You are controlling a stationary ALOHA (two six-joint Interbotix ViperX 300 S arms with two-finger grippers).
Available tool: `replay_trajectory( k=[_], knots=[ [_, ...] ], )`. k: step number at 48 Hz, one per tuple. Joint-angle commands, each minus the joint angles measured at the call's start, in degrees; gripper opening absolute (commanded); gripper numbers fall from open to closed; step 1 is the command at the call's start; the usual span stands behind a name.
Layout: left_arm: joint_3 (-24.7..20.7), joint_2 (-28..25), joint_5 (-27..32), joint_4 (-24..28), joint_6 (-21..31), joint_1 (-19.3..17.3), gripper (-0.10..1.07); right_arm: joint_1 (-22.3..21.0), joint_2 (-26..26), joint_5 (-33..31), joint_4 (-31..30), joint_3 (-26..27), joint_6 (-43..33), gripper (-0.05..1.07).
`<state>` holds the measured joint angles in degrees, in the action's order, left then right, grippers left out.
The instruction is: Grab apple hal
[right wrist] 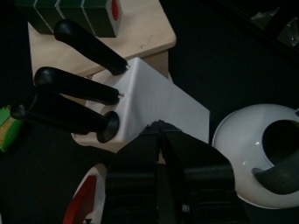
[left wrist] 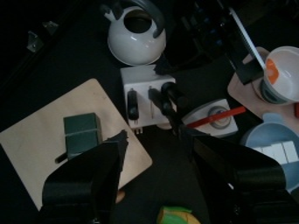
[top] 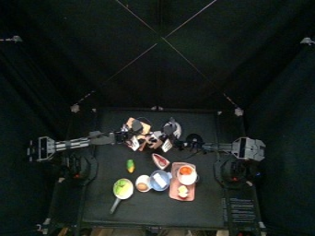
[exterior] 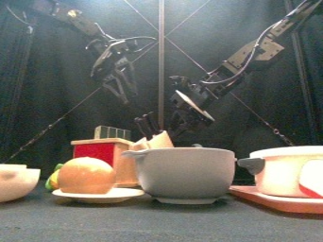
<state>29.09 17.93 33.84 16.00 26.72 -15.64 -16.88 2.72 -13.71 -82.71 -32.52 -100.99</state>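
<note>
At the table's 6 o'clock edge, the apple half [exterior: 86, 175] sits untouched on the tray. Left gripper [left wrist: 158, 144] is spread wide and empty. Right gripper [exterior: 190, 102] is narrowly parted and empty. Both hang toward 12, by the knife block [left wrist: 149, 98]. You should bring one toward 6, descend straight and straddle the rounded sides.

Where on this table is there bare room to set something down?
Bare table lies along the left edge, beside the yellow-green fruit, and in the far right corner past the kettle. The middle is crowded: blue bowl, plate, tray.
</note>
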Motion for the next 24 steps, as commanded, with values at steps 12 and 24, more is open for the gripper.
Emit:
replay_trajectory(
  k=[12, 24],
  knots=[
    [14.3, 15.7, -14.8, 2.3, -0.3, 0.6, 0.87, 0.6, -8.0, -0.4, 3.6, -1.8, 0.2, 0.41],
    [23.9, 23.6, -23.6, 1.8, -0.5, 0.9, 0.87, 7.2, -13.2, -0.4, 5.8, -3.7, 0.3, 0.41]
  ],
)
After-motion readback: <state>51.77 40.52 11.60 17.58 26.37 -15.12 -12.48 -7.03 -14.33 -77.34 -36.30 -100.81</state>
